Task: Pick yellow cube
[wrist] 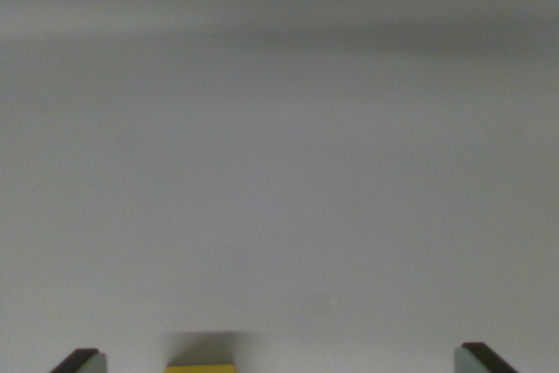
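Wrist view: yellow cube barely visible, perhaps.

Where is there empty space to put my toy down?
Nearly all the grey table above the yellow cube is bare. The only crowded bit is the bottom edge, where the cube sits between the claw fingertips.

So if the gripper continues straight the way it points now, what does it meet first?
Probably the small yellow cube, just visible at the bottom edge between the fingertips of the open gripper, left of centre. Otherwise only the plain grey surface; depth is unclear.
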